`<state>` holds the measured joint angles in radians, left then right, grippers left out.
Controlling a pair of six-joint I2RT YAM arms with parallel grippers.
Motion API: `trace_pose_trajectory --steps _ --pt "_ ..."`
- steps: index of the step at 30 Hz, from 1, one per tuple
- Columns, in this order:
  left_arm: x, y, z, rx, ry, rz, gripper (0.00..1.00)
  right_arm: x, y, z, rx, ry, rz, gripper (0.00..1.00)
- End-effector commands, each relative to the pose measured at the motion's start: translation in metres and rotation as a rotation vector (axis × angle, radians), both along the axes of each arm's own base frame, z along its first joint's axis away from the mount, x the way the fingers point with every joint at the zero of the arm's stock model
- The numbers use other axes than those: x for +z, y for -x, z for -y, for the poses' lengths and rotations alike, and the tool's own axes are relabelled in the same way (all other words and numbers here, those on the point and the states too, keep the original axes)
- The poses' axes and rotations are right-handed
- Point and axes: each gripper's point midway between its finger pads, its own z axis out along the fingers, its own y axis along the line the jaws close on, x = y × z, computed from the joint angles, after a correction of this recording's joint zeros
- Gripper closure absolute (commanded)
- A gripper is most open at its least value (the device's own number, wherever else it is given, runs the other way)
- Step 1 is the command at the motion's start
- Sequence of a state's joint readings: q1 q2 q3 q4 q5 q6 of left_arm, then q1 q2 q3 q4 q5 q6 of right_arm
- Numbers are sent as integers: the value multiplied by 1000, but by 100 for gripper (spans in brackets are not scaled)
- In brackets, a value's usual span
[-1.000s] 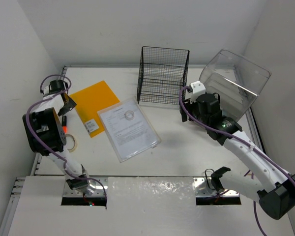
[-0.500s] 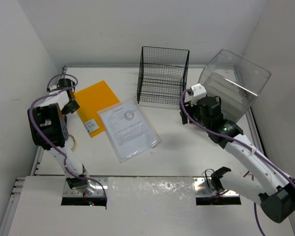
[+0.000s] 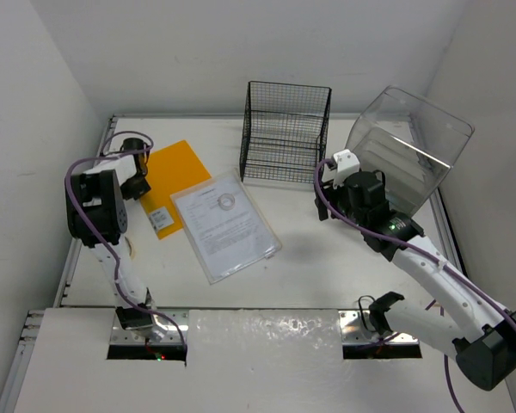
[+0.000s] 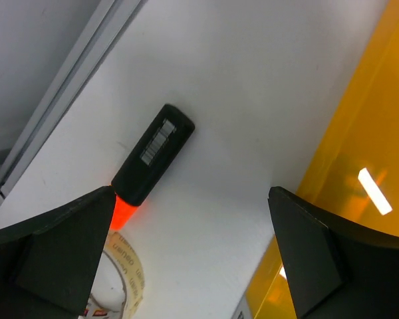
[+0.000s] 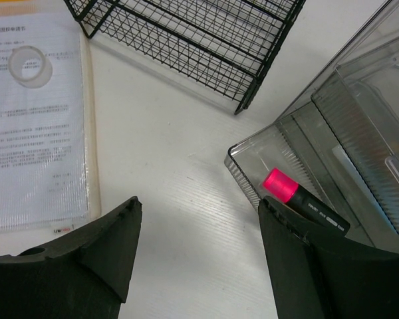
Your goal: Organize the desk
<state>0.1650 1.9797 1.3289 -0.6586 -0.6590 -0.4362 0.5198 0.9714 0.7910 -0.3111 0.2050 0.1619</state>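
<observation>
- White walls boxed in the counter (image 3: 310, 258), which spread wide beneath both arms.
- My left gripper (image 4: 191, 193) hung fully open and empty above the black marker (image 4: 149, 156). I judged I should centre on its barrel, jaws set across it, before descending.
- My right gripper (image 5: 199, 199) gaped, holding nothing, near the clear drawer box (image 5: 359, 100).
- My own left gripper hid the marker's orange tip and part of the tape roll (image 4: 123, 276).

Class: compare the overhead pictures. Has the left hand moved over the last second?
Yes. The left hand has shifted right, reaching the left edge of the orange folder.
</observation>
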Motion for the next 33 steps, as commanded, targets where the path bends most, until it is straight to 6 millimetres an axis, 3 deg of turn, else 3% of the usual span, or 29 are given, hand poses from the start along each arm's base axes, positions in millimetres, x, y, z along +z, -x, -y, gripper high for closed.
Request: trace_pose_trajectory --steps 1,10,15,18,19,21,24,29,30,31,32,33 --pt "3 -14 -6 56 13 63 0 6 -4 -4 4 -19 32 31" --pt "-1 -7 6 21 139 56 0 11 -2 -1 -2 -16 45 31" --pt "32 -1 22 -152 177 105 0 12 -1 -4 6 -33 39 31" --pt "52 3 34 -419 209 73 0 15 2 -7 19 -46 35 31" --pt "61 3 47 -506 250 88 0 15 2 -8 21 -48 38 31" --pt "74 10 37 -590 179 22 0 16 5 -5 15 -53 51 31" --pt "91 17 13 -545 69 -29 0 18 7 -3 8 -60 67 31" --pt "62 16 -3 -266 98 -45 0 25 11 -5 28 -73 68 31" --pt "54 28 -4 -211 115 -122 0 26 12 -5 28 -74 70 31" --pt "41 19 -8 -178 122 -175 0 28 14 -4 26 -81 74 31" --pt "36 27 -10 -129 112 -237 0 29 15 -3 24 -84 76 31" --pt "30 23 -12 -120 94 -257 0 29 16 -3 20 -91 80 31"
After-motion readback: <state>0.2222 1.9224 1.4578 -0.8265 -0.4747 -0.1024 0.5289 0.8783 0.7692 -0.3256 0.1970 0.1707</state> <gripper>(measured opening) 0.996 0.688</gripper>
